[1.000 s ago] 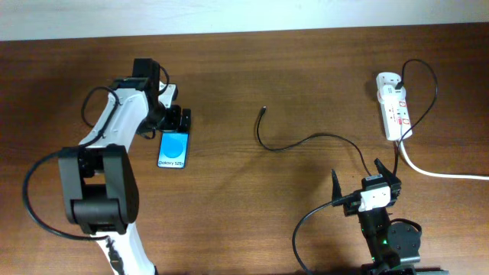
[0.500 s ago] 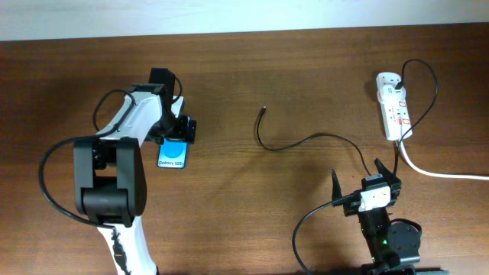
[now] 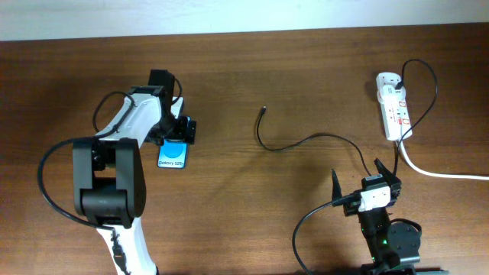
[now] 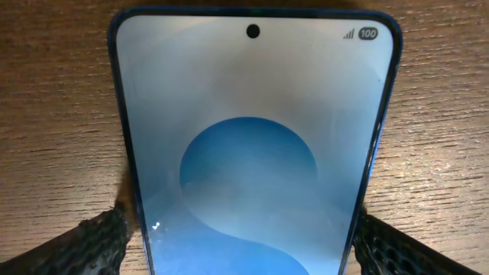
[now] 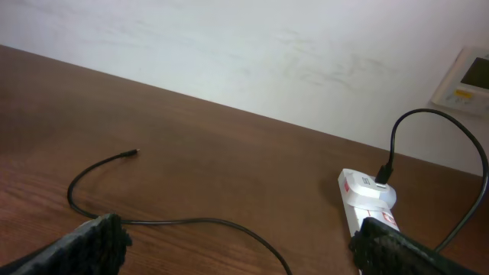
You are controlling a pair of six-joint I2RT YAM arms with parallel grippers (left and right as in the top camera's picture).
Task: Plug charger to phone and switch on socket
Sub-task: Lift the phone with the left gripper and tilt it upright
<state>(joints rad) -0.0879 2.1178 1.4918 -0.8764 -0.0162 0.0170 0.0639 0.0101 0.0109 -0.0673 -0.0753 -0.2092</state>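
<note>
Straddling the phone (image 4: 252, 153) with my left end effector (image 4: 244, 241) — fingers apart, one at each long edge — I mean to grasp it. The charger (image 3: 306, 141) tip lies well off; my right end effector (image 5: 244, 248) idles spread wide, socket (image 5: 367, 202) just ahead.

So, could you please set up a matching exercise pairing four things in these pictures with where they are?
Things:
1. phone
2. charger plug tip
3. socket
4. right gripper

Places:
A. far right of the table
B. between the left gripper's fingers
C. lying free mid-table
D. near edge, touching nothing

Pairs: 1-B, 2-C, 3-A, 4-D
</note>
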